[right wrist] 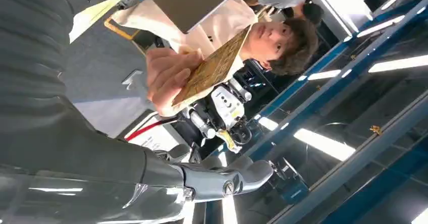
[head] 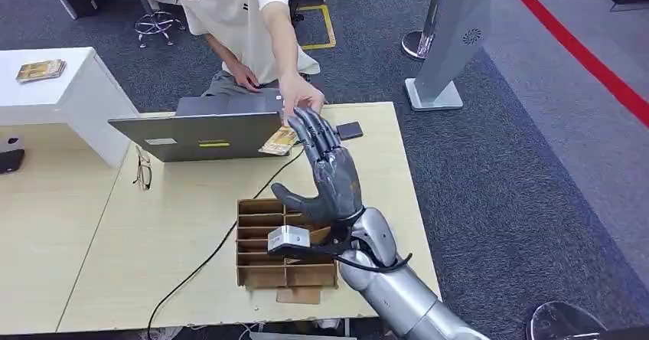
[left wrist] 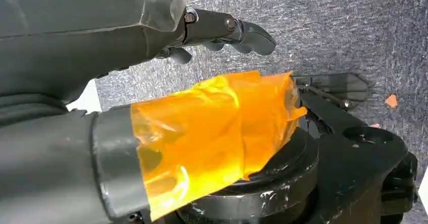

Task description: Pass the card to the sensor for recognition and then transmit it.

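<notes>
Right hand (head: pixel 329 173) empty, fingers spread | card (head: pixel 278 140) in person's hand (head: pixel 300 95)

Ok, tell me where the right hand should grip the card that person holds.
Probably the free end of the card, opposite the person's hand. Thin and flat, so the right hand comes from that end, thumb on one face, fingers opposite.

Card (right wrist: pixel 214 67): a flat, tan, patterned rectangle, pinched at one edge in a person's hand (right wrist: pixel 166 77). It sits tilted, at twelve o'clock from the divided cardboard box (head: pixel 264 244).
</notes>
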Available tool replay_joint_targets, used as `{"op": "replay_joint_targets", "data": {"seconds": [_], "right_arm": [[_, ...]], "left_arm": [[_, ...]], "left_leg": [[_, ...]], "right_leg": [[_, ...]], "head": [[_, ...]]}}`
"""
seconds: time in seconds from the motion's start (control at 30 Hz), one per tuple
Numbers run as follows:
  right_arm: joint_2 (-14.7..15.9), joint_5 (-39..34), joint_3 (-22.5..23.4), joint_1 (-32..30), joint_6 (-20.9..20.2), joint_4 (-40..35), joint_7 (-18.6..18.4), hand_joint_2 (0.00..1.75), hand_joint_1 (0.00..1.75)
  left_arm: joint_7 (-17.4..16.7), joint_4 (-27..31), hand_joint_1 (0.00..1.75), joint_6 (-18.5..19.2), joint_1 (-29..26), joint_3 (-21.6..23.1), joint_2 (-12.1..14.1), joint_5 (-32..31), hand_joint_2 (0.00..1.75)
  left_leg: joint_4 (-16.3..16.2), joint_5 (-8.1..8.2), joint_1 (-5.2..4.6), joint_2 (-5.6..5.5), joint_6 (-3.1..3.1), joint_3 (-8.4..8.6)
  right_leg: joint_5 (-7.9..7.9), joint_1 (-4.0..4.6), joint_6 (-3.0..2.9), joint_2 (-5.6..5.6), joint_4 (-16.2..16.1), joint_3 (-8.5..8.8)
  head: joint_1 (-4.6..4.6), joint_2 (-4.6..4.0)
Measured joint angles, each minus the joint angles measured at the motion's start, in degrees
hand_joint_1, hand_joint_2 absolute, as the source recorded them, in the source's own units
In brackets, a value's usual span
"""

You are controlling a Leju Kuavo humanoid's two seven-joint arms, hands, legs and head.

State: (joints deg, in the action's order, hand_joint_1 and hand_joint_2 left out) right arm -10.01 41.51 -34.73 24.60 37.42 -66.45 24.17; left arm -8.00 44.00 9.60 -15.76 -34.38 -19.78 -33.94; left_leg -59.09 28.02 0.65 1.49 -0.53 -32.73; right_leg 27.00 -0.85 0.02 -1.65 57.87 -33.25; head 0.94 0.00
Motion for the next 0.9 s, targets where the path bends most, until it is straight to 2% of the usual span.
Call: {"op": "replay_joint_targets", "data": {"seconds": [0.17, 0.4, 0.43, 0.47, 0.53, 0.6, 0.7, 0.73, 0.9], "right_arm": [[0.00, 1.09, -0.04, 0.65, 0.15, 1.20, -0.70, 1.75, 0.00], [0.15, 5.84, -0.42, 3.38, 1.81, 4.84, -2.51, 1.75, 0.00], [0.15, 6.43, -0.42, 3.68, 1.97, 5.25, -2.58, 1.75, 0.21], [0.15, 6.86, -0.42, 3.92, 2.06, 5.67, -2.58, 1.75, 1.24], [0.15, 7.71, -0.42, 4.22, 2.08, 6.41, -2.58, 1.75, 1.24], [0.15, 8.13, -0.35, 4.24, 2.10, 6.84, -2.43, 1.75, 1.24], [0.15, 8.04, -0.31, 4.37, 2.10, 7.32, -2.36, 1.75, 1.24], [0.15, 8.04, -0.31, 4.42, 2.10, 7.43, -2.36, 1.75, 1.71], [0.15, 8.04, -0.28, 4.49, 2.12, 7.92, -2.40, 1.75, 1.75]], "left_arm": [[0.39, 0.02, 0.00, -0.07, 0.01, 0.00, 0.00, -0.78, 0.00], [3.17, 0.00, 0.00, -0.04, 0.23, -1.01, 0.00, -6.25, 0.00], [3.41, 0.00, 0.00, -0.22, 0.26, -1.18, -0.02, -6.66, 0.00], [3.58, -0.02, 0.00, -0.53, 0.27, -1.20, -0.02, -6.82, 0.00], [3.69, -0.02, 0.00, -1.90, 0.23, -1.11, -0.11, -5.80, 0.00], [2.28, -0.02, 0.00, -3.32, 0.08, 0.13, -0.11, -2.92, 0.00], [1.31, 0.02, 0.00, -3.80, -0.14, 2.41, -0.11, -1.07, 0.00], [1.29, 0.02, 0.00, -3.93, -0.14, 2.84, -0.11, -0.98, 0.00], [0.98, 0.13, 0.00, -4.02, -0.31, 4.30, -0.09, -0.70, 0.00]], "left_leg": [[0.00, 0.00, 0.00, 0.00, 0.00, -0.01], [0.00, 0.00, 0.00, 0.01, 0.00, 0.00], [0.00, 0.00, 0.00, 0.01, 0.00, 0.01], [0.00, 0.00, 0.00, 0.01, 0.00, 0.01], [-0.01, -0.01, 0.00, 0.00, 0.01, 0.01], [-0.01, 0.00, 0.00, 0.00, 0.01, 0.01], [0.00, 0.00, 0.00, 0.00, 0.01, -0.01], [0.00, 0.00, 0.00, 0.00, 0.01, -0.01], [-0.01, 0.00, 0.00, 0.00, 0.01, -0.01]], "right_leg": [[0.00, 0.00, 0.00, 0.00, 0.00, 0.00], [0.00, 0.00, 0.00, 0.01, 0.00, 0.00], [-0.01, 0.00, 0.00, 0.01, 0.00, 0.00], [-0.01, 0.00, -0.01, 0.01, 0.00, 0.00], [-0.02, 0.00, -0.02, 0.00, 0.00, 0.00], [-0.02, 0.00, -0.02, 0.00, 0.00, 0.00], [-0.01, 0.00, -0.02, 0.00, 0.00, 0.00], [-0.01, 0.00, -0.01, 0.00, 0.00, 0.00], [-0.01, 0.00, -0.01, 0.00, 0.00, -0.01]], "head": [[0.00, 0.00], [0.00, 0.00], [0.00, 0.00], [0.00, 0.00], [0.00, 0.00], [-0.02, 0.00], [0.00, 0.00], [0.02, 0.00], [0.00, 0.00]]}}
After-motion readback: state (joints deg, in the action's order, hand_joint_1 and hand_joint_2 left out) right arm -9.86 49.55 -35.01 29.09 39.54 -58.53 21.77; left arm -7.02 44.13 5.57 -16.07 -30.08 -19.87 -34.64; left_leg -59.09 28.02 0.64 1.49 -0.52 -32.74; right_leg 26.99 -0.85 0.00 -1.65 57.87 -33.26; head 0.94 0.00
